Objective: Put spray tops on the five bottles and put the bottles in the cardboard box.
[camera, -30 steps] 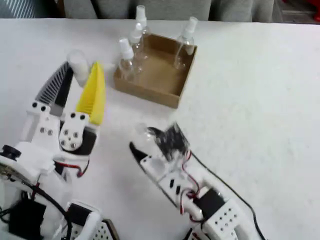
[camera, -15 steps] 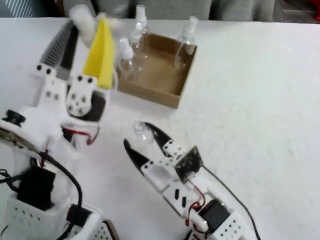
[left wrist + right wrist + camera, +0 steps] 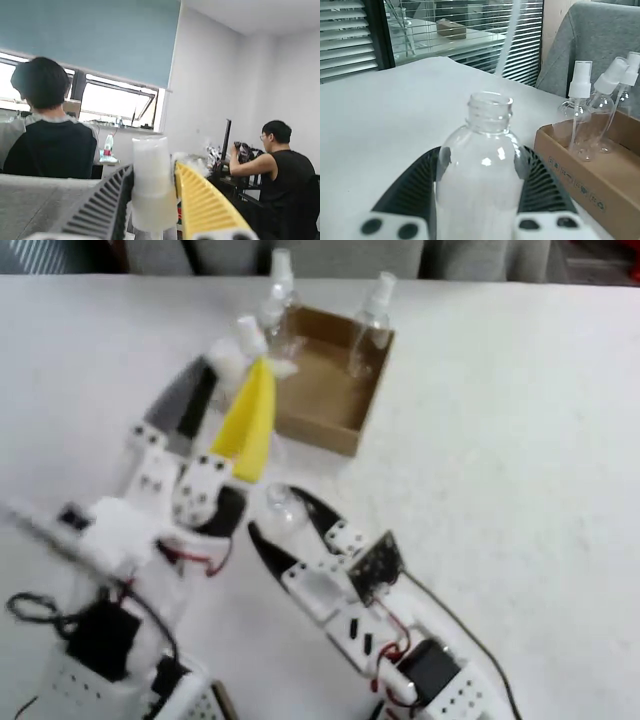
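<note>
Here the uncapped bottle stands gripped inside the right pincer.

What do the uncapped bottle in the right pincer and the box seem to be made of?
Bottle: probably clear plastic, glossy; bright highlights sit on its shoulder and the table shows through. Box: brown cardboard, matte, with thin flat walls.

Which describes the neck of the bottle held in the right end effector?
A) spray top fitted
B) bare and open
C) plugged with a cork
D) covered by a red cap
B: the right wrist view shows the bottle clamped in the right end effector with a bare threaded neck, while the left end effector holds the spray top.
</note>
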Robot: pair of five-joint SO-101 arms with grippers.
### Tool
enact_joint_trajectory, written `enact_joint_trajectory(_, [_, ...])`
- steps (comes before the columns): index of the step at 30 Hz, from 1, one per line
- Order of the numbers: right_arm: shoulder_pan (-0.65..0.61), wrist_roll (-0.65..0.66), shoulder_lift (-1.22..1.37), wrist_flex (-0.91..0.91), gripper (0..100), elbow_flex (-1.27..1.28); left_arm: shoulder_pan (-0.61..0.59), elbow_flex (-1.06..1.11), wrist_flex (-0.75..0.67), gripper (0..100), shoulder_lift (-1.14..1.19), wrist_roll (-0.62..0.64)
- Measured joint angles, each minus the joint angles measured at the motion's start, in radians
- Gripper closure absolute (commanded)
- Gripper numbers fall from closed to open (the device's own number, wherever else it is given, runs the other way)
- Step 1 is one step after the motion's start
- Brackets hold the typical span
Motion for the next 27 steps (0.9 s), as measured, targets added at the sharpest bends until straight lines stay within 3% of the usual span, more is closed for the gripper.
enact_joint_trajectory(12, [0.002, 0.0, 0.0, 0.003, 98.2, 0.0, -0.002, 0.054, -0.008, 98, -0.018, 0.002])
enact_joint_trajectory(22, [0.008, 0.0, 0.0, 0.003, 98.2, 0.0, -0.002, 0.365, -0.005, 98, -0.279, 0.002])
enact_joint_trajectory(27, [0.008, 0.0, 0.0, 0.003, 98.2, 0.0, 0.0, 0.411, 0.126, 98, -0.404, 0.002])
